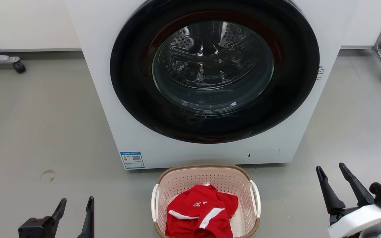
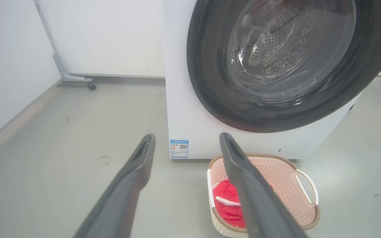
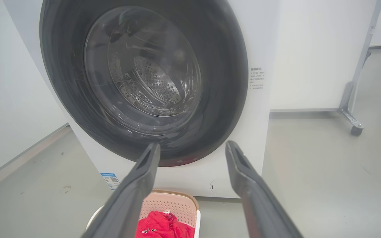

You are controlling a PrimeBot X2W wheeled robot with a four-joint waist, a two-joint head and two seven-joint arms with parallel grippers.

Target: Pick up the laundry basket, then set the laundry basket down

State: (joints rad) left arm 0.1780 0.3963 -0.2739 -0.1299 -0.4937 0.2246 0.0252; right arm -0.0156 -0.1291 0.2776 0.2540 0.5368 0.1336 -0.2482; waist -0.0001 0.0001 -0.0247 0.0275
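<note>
laundry basket (image 1: 190, 182) on floor (image 1: 45, 132) just before the washer (image 1: 197, 82), red shirt (image 1: 200, 211) inside | my left gripper (image 1: 77, 205) and right gripper (image 1: 332, 172) flank it well apart, both spread wide, empty | I judge them staged for its white handles (image 1: 255, 198)

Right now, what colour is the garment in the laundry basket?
The garment in the laundry basket is red with white stripes, clearest in the head view.

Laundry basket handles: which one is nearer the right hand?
The white handle on the laundry basket's right side, facing the open right hand; the other handle faces the left hand.
</note>
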